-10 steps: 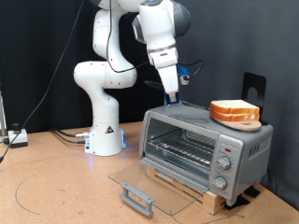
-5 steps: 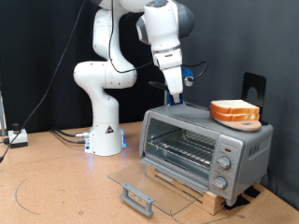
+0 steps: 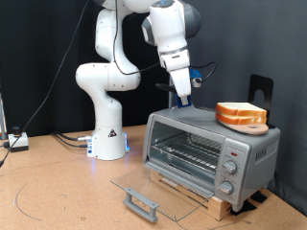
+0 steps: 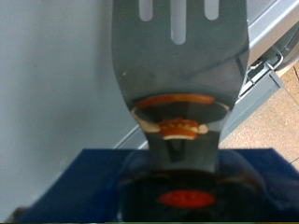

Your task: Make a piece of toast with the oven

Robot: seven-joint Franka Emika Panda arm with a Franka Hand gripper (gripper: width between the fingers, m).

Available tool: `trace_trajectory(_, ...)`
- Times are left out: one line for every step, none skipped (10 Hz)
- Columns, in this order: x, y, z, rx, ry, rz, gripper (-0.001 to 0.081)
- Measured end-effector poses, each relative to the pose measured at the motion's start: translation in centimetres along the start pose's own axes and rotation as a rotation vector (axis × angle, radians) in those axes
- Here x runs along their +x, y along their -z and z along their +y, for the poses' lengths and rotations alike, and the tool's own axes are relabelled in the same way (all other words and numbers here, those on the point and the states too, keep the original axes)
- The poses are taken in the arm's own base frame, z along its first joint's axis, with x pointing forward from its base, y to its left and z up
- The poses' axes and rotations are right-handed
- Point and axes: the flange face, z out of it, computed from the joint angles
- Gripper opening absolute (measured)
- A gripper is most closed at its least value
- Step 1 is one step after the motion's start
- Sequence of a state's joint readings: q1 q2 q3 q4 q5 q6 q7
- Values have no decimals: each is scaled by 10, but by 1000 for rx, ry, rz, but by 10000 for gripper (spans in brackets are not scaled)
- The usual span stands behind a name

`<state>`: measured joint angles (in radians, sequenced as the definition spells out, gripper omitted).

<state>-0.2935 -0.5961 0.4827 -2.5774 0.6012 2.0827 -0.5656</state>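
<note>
Exterior view: gripper [image 3: 182, 97] w/ spatula [image 4: 177, 65] above oven [image 3: 211, 149], toast [image 3: 241, 116] nearby.

the exterior camera stands off the arm, raised above the worktop [image 3: 58, 192], facing the oven [image 3: 211, 149] and its open front from moderate range. the wrist camera rides on the hand, looking very closely along a slotted spatula blade [image 4: 177, 75]. both views share the oven's silver top.
</note>
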Motion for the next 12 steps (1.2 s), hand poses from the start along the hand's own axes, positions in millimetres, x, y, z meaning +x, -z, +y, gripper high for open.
trace_trajectory(1,1,0,0,0,2,413)
trace_trajectory(2,0,-1,4,2,-1,413)
trace_trajectory(4,-3,-2,14,4,-8,413)
trace_trajectory(8,-7,-3,28,5,-15,413)
trace_trajectory(12,-11,-6,45,8,-21,413)
trace_trajectory(17,-16,-10,66,10,-26,413)
trace_trajectory(21,-20,-14,85,13,-30,413)
trace_trajectory(25,-24,-17,102,16,-36,413)
trace_trajectory(29,-30,-20,114,20,-44,413)
trace_trajectory(32,-34,-23,119,26,-50,413)
trace_trajectory(35,-39,-25,120,31,-51,413)
trace_trajectory(38,-44,-27,117,33,-47,413)
